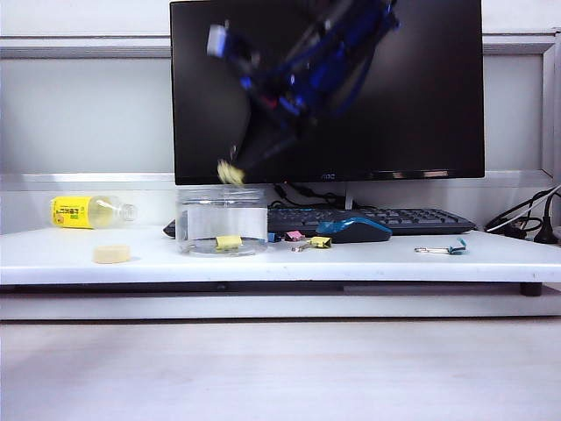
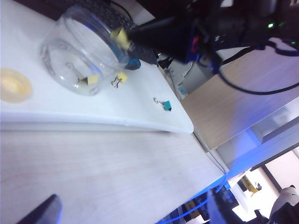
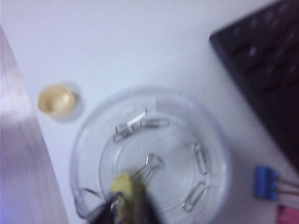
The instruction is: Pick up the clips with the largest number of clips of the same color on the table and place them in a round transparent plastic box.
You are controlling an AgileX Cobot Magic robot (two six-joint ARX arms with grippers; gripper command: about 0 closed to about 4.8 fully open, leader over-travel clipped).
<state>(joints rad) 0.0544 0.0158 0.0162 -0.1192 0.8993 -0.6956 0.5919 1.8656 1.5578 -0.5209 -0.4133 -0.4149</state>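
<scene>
The round transparent plastic box [image 1: 221, 219] stands on the white table, in front of the keyboard's left end. My right gripper [image 1: 230, 172] hangs blurred just above its rim, shut on a yellow clip [image 1: 230, 173]. From the right wrist, that clip [image 3: 123, 185] sits between the dark fingertips over the box's open mouth [image 3: 149, 154]. Another yellow clip [image 1: 229, 241] lies inside the box. A further yellow clip [image 1: 321, 242] lies on the table by the mouse. My left gripper [image 2: 133, 217] is open and empty over the wooden desk, far from the box [image 2: 81, 51].
A pink clip [image 1: 294, 235] and a blue clip [image 3: 266, 182] lie near the keyboard [image 1: 377, 217] and the mouse [image 1: 353, 230]. A teal clip [image 1: 455, 249] lies to the right. A yellow-labelled bottle [image 1: 88, 211] and a small cream round cap [image 1: 111, 253] sit left. Paper clips [image 3: 140, 123] lie in the box.
</scene>
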